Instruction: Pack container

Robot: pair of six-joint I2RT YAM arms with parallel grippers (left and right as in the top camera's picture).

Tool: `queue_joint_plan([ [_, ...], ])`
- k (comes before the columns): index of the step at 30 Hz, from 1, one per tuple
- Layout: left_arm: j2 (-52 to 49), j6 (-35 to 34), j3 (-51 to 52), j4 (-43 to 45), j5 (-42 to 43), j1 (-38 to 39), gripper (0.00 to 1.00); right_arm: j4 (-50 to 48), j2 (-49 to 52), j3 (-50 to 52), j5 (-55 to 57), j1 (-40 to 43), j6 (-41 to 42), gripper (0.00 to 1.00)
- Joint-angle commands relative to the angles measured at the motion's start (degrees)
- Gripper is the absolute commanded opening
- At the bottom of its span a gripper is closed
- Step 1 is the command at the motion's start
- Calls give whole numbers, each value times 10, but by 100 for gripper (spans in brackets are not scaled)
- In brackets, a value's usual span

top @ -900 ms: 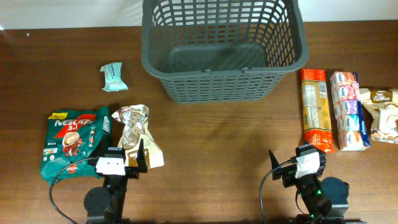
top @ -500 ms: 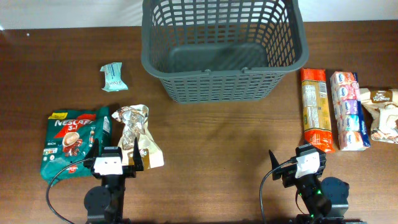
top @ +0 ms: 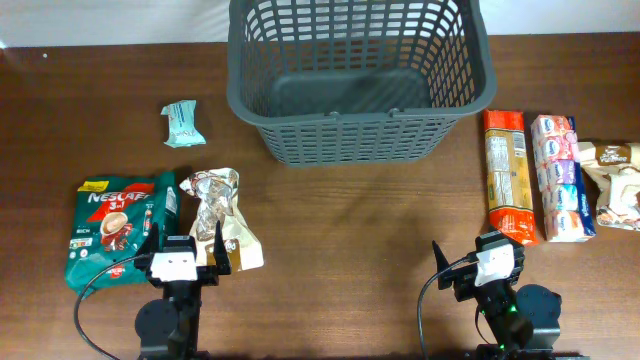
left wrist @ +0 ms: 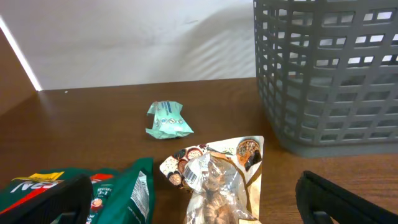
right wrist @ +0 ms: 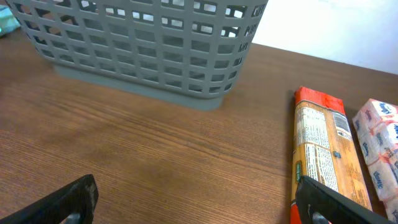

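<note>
The dark grey basket (top: 300,110) stands at the back middle of the table, empty; it also shows in the left wrist view (left wrist: 329,74) and the right wrist view (right wrist: 143,43). My left gripper (top: 183,247) is open well above the table at the front left, its jaws over the left edge of a clear-and-cream snack bag (top: 220,225), also in its wrist view (left wrist: 217,180). A green Nescafe pack (top: 115,228) lies left of it. My right gripper (top: 480,262) is open and empty at the front right, beside an orange biscuit pack (top: 505,170).
A small mint sachet (top: 181,123) lies left of the basket. A white-pink pack (top: 557,178) and a cream-brown bag (top: 615,185) lie at the far right. Bare wood lies between the two arms.
My left gripper has turned slightly left and its jaws have stayed open. The right arm has not moved.
</note>
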State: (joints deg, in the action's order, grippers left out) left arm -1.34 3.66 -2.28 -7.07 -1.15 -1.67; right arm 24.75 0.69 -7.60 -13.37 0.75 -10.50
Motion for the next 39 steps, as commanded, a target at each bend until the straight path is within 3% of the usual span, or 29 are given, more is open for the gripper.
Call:
queue_joint_plan([
  [1,-2,11,5,-1,-8,0,99,-2,-5,4,5,-3,5,99],
  [20,-2,11,5,3,-8,0,99,-1,-5,4,5,-3,5,99],
  [25,-2,10,3,-2,55,0,99,-2,-5,4,5,-3,5,99],
  [27,-2,-12,-7,-23,98,0,99,-2,-5,4,5,-3,5,99],
  [28,-2,-56,-33,-83,110,0,99,-2,-5,4,5,-3,5,99],
  [29,-2,-58,-45,-111,110,0,99,-2,-5,4,5,-3,5,99],
  [34,-31,-58,-172,-238,29,0,99,-6,-5,-17,-29,-4,5,99],
  [39,-167,-58,-309,-301,-32,0,99,11,31,-107,17,-4,5,99],
])
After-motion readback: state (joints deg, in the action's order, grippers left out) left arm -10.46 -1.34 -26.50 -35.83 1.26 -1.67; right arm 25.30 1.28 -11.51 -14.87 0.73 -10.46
